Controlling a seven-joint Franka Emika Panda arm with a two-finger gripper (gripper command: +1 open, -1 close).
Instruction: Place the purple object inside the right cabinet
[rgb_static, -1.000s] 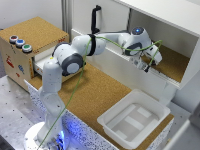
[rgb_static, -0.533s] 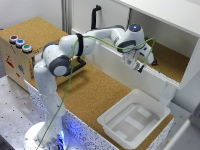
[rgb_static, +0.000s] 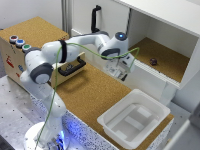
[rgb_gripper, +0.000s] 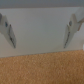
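White tub (rgb_static: 134, 118) sits at near bench corner, empty-looking. Gripper (rgb_static: 124, 74) hangs just outside the cabinet (rgb_static: 165, 27) front, fingers (rgb_gripper: 73, 29) apart w/ nothing between. Purple object (rgb_static: 153, 61) lies on the cabinet's cork floor, near the front edge: tiny, dark, roundish lump; too small to tell any long axis or facing.

The purple object (rgb_static: 153, 61) is a tiny dark lump, almost black, roundish, lying alone on the brown cork floor of the right cabinet (rgb_static: 165, 22). It sits inside the opening, apart from the walls. The cabinet is a large white-walled box, open at the front. The lump lies well apart from the pincer (rgb_static: 125, 75), toward the exterior view's right and deeper in; the pincer is outside the cabinet's front edge.
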